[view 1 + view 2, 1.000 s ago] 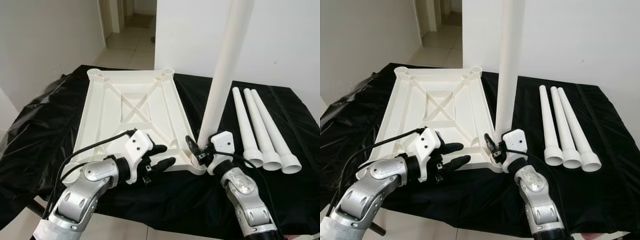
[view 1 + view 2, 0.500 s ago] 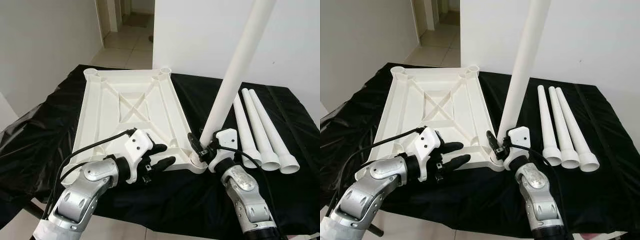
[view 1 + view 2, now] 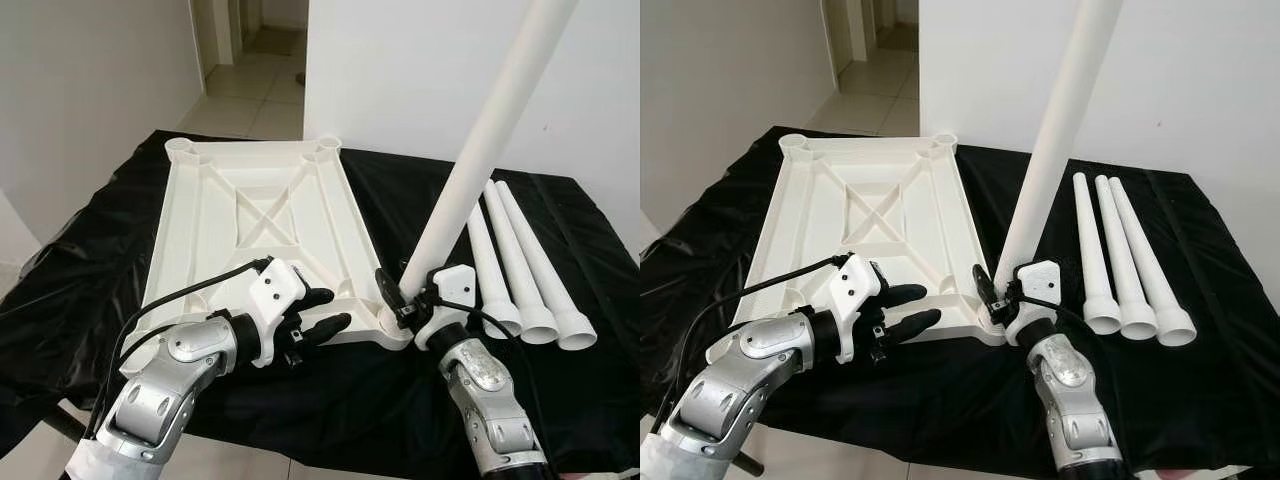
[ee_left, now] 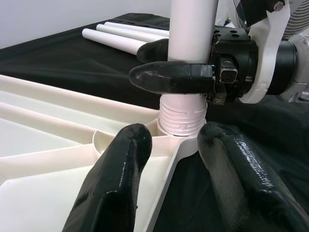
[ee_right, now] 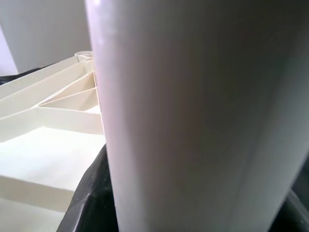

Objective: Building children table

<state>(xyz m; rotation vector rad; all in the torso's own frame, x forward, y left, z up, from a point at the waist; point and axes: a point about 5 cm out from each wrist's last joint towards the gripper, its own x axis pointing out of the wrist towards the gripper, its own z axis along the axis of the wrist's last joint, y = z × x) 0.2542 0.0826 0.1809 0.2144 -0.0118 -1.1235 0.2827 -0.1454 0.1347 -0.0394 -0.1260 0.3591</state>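
A white plastic tabletop (image 3: 250, 215) lies upside down on the black-covered table, ribs up. A long white table leg (image 3: 480, 160) leans to the right, its threaded foot (image 4: 182, 116) sitting at the near right corner socket (image 3: 392, 322). My right gripper (image 3: 400, 297) is shut on the leg just above the thread. My left gripper (image 3: 322, 312) is open at the tabletop's near edge, its fingers (image 4: 116, 179) straddling the rim beside that socket. The leg (image 5: 193, 116) is very close in the right wrist view.
Three more white legs (image 3: 525, 265) lie side by side on the black cloth (image 3: 80, 260) at the right. A white wall stands behind the table, with a tiled hallway (image 3: 250, 60) at the back left. The table's near edge runs just under my forearms.
The leg in my right gripper has tipped from nearly upright to leaning rightward, foot still at the corner socket. The left gripper has stayed put.
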